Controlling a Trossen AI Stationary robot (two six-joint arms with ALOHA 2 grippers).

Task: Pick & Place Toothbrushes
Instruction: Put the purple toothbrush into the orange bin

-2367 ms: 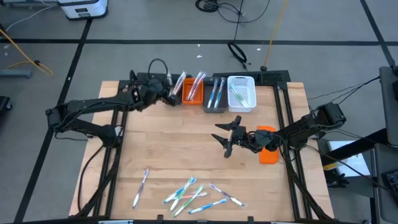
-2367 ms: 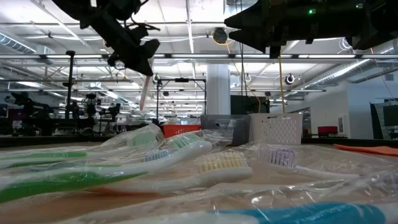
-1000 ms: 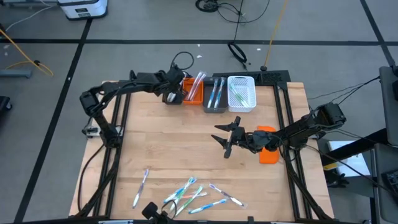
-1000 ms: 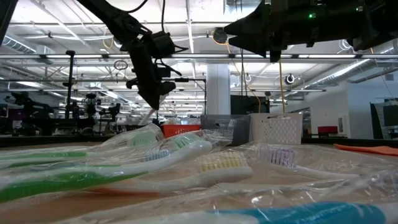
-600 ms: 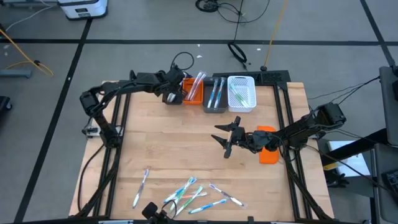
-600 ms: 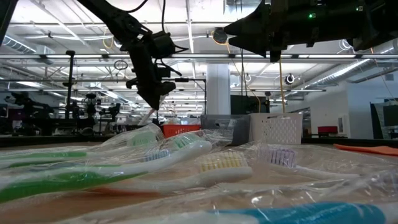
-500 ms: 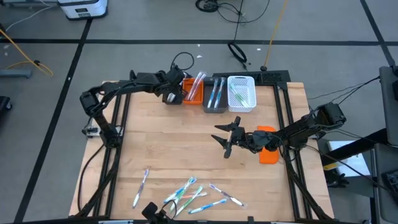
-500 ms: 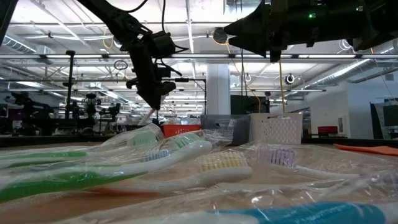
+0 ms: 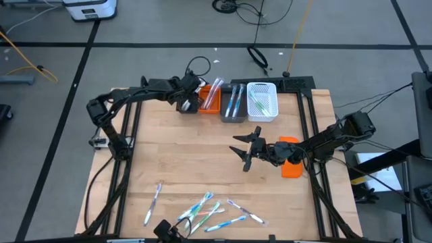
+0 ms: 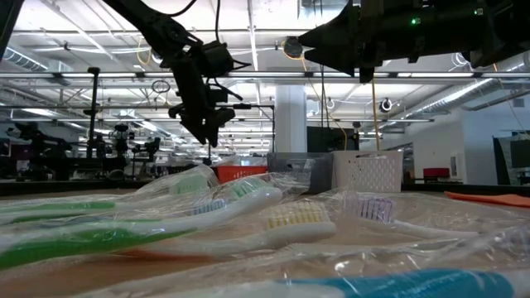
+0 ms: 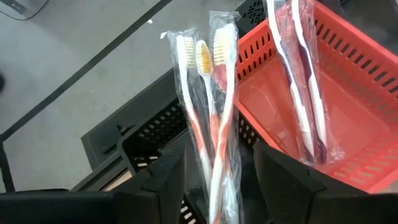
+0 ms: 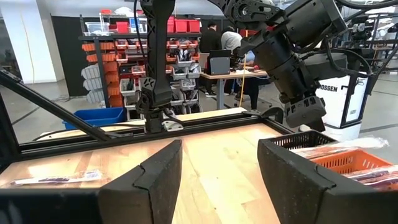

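My left gripper [image 9: 190, 102] [image 11: 219, 165] is open at the orange bin's [image 9: 210, 99] left wall. A clear-wrapped pack of red-and-white toothbrushes [image 11: 212, 118] stands in the gap between its fingers, bristles pointing away from the wrist. It lies against the bin's outer corner [image 11: 244, 127] and touches neither finger. Another wrapped pack [image 11: 303, 93] leans inside the orange bin. Several wrapped toothbrushes [image 9: 206, 210] lie by the table's near edge, one [image 9: 154, 202] apart on the left. My right gripper [image 9: 244, 150] [image 12: 217, 158] hangs open and holds nothing above the table's middle.
A grey bin [image 9: 233, 102] with blue toothbrushes and a white bin [image 9: 262, 101] with green ones stand right of the orange bin at the far edge. A flat orange block [image 9: 290, 166] lies under my right arm. Bare wood lies between the bins and the near pile.
In the low view my left gripper's fingers have spread apart at the orange bin, and they have let go of the wrapped pack. Only my left arm has shifted.
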